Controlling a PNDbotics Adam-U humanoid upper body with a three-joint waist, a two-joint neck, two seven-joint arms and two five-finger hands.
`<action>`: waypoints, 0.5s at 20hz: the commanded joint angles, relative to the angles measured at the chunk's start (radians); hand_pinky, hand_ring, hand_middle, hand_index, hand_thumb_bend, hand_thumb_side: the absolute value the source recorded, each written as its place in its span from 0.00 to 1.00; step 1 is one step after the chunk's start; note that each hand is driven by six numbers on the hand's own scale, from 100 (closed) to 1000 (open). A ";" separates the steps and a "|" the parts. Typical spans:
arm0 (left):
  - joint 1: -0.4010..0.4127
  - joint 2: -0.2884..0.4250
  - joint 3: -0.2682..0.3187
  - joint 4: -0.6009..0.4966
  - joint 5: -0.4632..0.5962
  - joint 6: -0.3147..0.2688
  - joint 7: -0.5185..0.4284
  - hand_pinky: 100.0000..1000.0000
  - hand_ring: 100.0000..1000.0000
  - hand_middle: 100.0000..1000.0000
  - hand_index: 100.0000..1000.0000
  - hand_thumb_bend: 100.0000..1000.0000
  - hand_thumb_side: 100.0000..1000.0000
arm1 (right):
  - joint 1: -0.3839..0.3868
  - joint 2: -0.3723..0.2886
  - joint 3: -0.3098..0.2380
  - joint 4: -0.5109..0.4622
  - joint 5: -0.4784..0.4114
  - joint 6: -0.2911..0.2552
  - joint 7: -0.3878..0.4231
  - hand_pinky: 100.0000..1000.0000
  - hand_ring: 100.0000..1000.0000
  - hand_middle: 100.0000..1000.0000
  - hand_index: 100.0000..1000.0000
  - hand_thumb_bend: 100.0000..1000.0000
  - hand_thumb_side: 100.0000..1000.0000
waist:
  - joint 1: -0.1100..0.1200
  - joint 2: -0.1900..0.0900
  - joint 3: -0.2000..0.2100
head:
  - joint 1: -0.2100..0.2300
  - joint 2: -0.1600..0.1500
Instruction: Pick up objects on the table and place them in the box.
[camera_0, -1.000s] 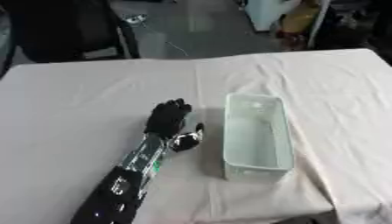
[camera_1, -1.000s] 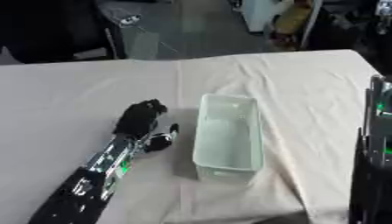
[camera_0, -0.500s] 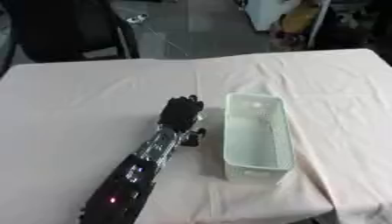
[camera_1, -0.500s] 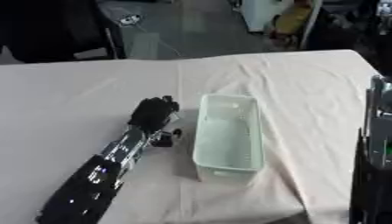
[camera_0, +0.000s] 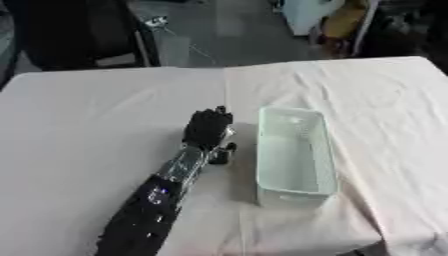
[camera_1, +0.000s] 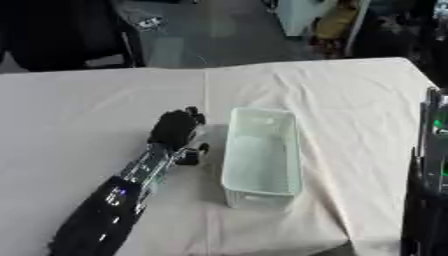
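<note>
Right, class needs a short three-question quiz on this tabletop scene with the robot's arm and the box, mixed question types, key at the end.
1. True or false: the left hand is inside the white box.
2. Which side of the box is the left hand on? A) its left B) its right C) above it
3. Fill in: the table is covered by a pale ____.

Key: 1 false, the hand lies on the cloth beside the box. 2 A. 3 cloth. The box looks empty; no loose objects show on the cloth.
</note>
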 joint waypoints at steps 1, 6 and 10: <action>-0.001 -0.006 0.006 0.017 0.021 0.002 0.014 0.00 0.02 0.29 0.25 0.00 0.07 | -0.024 -0.004 -0.001 -0.016 -0.001 -0.002 -0.002 0.67 0.78 0.85 0.87 0.00 0.67 | -0.004 -0.005 -0.001 | 0.001 -0.002; 0.058 -0.011 0.069 -0.057 0.256 0.038 0.035 0.00 0.00 0.40 0.19 0.00 0.32 | -0.025 -0.004 -0.004 -0.016 -0.001 -0.001 -0.004 0.67 0.78 0.85 0.87 0.00 0.68 | -0.004 -0.001 0.001 | -0.007 -0.005; 0.091 0.026 0.126 -0.230 0.682 0.068 0.082 0.00 0.00 0.45 0.15 0.00 0.26 | -0.024 -0.007 -0.007 -0.016 0.003 0.003 -0.006 0.67 0.78 0.85 0.87 0.00 0.68 | -0.002 -0.003 0.005 | -0.021 -0.001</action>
